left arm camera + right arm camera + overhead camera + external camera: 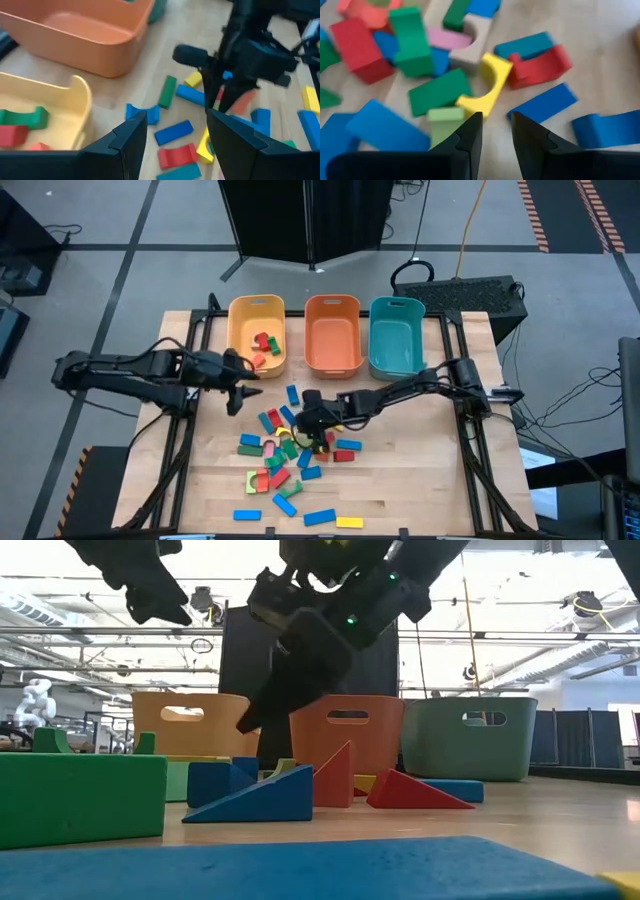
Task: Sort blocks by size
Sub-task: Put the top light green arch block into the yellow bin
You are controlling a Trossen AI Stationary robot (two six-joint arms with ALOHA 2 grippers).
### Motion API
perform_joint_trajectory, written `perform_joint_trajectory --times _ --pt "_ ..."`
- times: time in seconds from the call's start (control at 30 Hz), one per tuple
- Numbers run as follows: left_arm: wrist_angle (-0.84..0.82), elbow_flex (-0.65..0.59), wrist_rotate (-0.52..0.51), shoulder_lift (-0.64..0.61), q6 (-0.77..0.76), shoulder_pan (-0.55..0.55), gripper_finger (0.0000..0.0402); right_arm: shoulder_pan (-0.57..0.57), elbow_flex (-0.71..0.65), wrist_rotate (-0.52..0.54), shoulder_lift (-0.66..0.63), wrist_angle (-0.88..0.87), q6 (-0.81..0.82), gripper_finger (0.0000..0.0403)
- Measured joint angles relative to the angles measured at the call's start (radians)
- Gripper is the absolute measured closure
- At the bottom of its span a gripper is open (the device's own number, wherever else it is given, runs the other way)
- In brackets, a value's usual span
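Note:
Several coloured wooden blocks (285, 455) lie scattered on the table's middle and near part. A few red and green blocks (263, 343) lie in the yellow bin (240, 320). My right gripper (303, 423) hangs low over the far part of the pile, slanting down. Its fingers stand a narrow gap apart (497, 120) with nothing between them, just short of a yellow arch (490, 85). My left gripper (243, 388) is open and holds nothing (176, 117). It hovers above the table near the yellow bin's front side.
The orange bin (332, 330) and the teal bin (397, 335) stand beside the yellow one along the far edge. Loose blue bars (320, 517) and a yellow bar (350, 522) lie near the front edge. Only the right arm is over the pile's far side.

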Motion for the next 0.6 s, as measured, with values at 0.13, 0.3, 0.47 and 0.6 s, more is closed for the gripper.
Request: perform_joint_trajectory --times 0.13,0.3,0.47,0.6 --pt "0.015 0.000 -0.085 0.042 -0.004 -0.086 0.0194 0.029 0.000 -0.013 -0.004 -0.035 -0.012 0.0312" --pt "0.086 0.000 -0.128 0.122 -0.029 -0.181 0.0194 0.063 0.000 -0.013 -0.003 -0.123 -0.031 0.0312" --pt "0.163 0.000 -0.162 0.222 -0.053 -0.253 0.0194 0.081 0.000 -0.003 -0.002 -0.162 -0.030 0.0311" --pt "0.203 0.000 -0.169 0.301 -0.053 -0.281 0.0194 0.090 0.000 0.069 -0.002 -0.165 -0.067 0.0291"
